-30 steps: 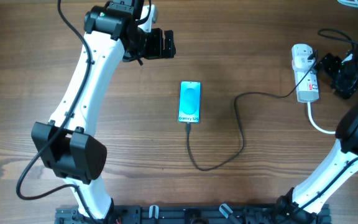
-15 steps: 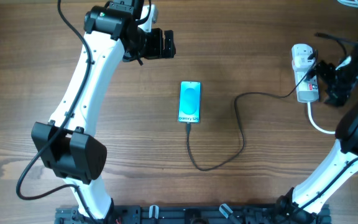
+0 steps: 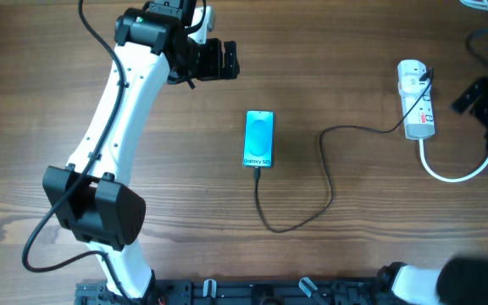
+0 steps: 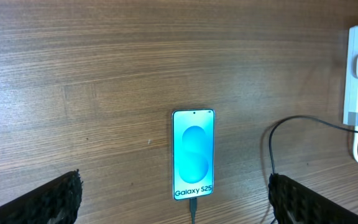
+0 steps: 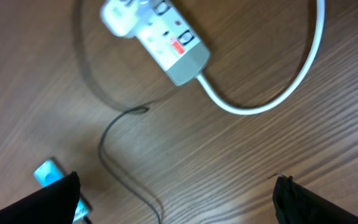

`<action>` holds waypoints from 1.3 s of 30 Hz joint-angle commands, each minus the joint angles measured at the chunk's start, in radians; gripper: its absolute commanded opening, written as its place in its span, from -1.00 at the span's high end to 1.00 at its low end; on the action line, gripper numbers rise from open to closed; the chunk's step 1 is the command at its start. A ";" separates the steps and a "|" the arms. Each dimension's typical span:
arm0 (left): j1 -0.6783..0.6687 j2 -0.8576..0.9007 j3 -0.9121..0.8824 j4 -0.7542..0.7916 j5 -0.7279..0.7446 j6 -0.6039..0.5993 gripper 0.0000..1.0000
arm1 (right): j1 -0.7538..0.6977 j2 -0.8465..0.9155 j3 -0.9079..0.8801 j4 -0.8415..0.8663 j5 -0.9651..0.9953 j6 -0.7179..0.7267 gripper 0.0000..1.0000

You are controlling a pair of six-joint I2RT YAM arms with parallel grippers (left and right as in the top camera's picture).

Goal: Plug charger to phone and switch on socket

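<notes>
Brown wood-grain tabletop (image 3: 371,263) lies under both my arms. My right pincer (image 3: 479,95) hangs over its far right side, blurred in the overhead view. Its wrist camera shows the two fingers (image 5: 48,199) spread wide at the bottom corners, with nothing between them.

Ahead of that pincer, a little to the left of the gap between its fingers, lies the socket (image 5: 157,34). I am near it but clear of it. Its long axis runs slantwise across my wrist view. The white plug (image 5: 118,14) sits at the far end, and the red marking (image 5: 178,45) is toward the nearer end, where the white lead (image 5: 272,102) curls off to my right. I cannot tell how the switch stands.

Further out to the left, the charger (image 3: 257,191) loops across the wood and meets the near short end of the phone (image 3: 259,139). It looks plugged in already.

My left pincer (image 3: 223,59) is open too, its fingers (image 4: 42,199) wide apart. It hovers beyond the far end of the phone, well apart from the socket.

I judge drawing back to be what is left. The right arm is much the nearer, and it is drawing back from the socket.
</notes>
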 commanded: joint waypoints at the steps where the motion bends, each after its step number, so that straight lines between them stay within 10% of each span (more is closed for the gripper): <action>1: 0.002 0.003 -0.002 0.001 -0.009 -0.010 -1.00 | 0.040 -0.256 -0.141 0.032 -0.036 -0.023 -1.00; 12: 0.002 0.003 -0.002 0.000 -0.009 -0.010 -1.00 | 0.061 -0.881 -0.473 0.047 -0.146 0.273 -0.99; 27: 0.002 0.003 -0.002 0.001 -0.008 -0.010 -1.00 | 0.072 -0.901 -0.473 0.039 -0.124 0.402 -0.99; 39: 0.002 0.003 -0.002 0.000 -0.009 -0.010 -1.00 | 0.474 -1.003 -0.578 0.143 0.216 0.401 -0.99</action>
